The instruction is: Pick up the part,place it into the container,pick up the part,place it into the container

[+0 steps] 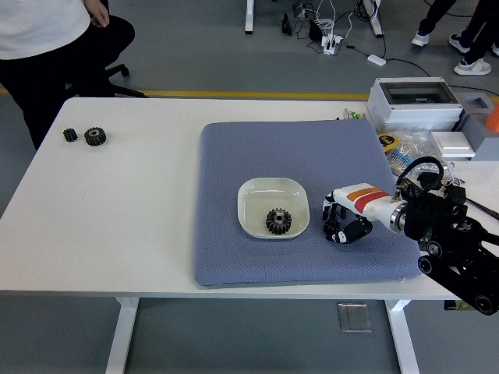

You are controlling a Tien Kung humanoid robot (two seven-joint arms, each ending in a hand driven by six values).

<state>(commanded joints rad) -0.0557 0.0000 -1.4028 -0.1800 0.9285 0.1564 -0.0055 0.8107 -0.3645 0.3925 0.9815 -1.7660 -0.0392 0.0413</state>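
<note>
From the head view, a white table [140, 218] carries a blue-grey mat [257, 156], and on the mat sits one white dish [251, 195] serving as the container, with one black gear [277, 220] lying inside it toward its near right corner. Just right of the dish, the right robot hand [340, 222] reaches in from the picture's right on a black arm with a white forearm cover striped orange and red; its fingers [330, 210] are curled downward onto the mat, closed around a second small dark gear [335, 231], though that part is mostly hidden under the fingers, so the grip looks like a pinch but the contact itself is hard to make out. That makes two gears on the mat side: one in the dish, one at the hand beside the dish. Two more gears rest close together at the table's far left, a smaller one [70, 135] just beside a larger one [95, 136]. At the far right stands one grey box [413, 103] with clutter near it. One person [47, 39] sits at the far left corner.
</note>
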